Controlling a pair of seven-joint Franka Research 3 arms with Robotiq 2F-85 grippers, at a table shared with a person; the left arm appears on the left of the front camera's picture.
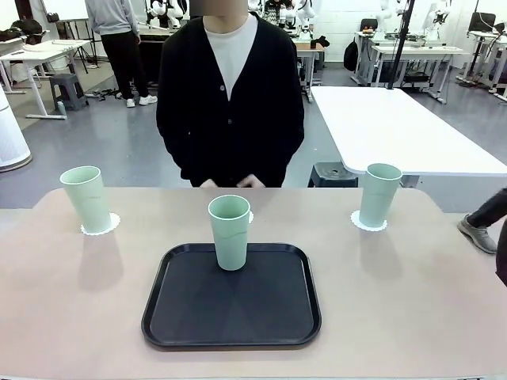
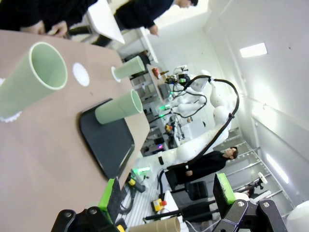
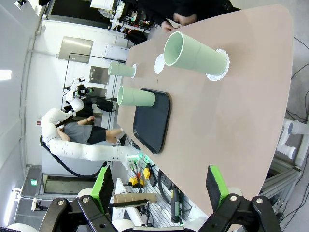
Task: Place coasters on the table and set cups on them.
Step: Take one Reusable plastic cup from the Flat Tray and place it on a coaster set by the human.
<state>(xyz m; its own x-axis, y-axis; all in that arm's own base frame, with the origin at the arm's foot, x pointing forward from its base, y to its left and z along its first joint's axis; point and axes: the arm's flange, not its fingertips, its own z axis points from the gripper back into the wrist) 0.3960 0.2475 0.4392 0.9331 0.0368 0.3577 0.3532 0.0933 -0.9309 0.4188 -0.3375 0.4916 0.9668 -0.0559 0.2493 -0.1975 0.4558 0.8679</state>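
Now: middle cup (image 1: pixel 230 231) on black tray (image 1: pixel 238 309), free coaster (image 2: pixel 80 74) just behind it.
Cup stands upright at frame centre in the front view; the coaster lies just beyond it on the table (image 1: pixel 71 317). Left gripper (image 2: pixel 166 191) and right gripper (image 3: pixel 159 182) both gape wide, holding nothing; neither seems nearer.

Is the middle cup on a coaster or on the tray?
On the tray: the middle cup stands on its black surface; a coaster lies bare behind it.
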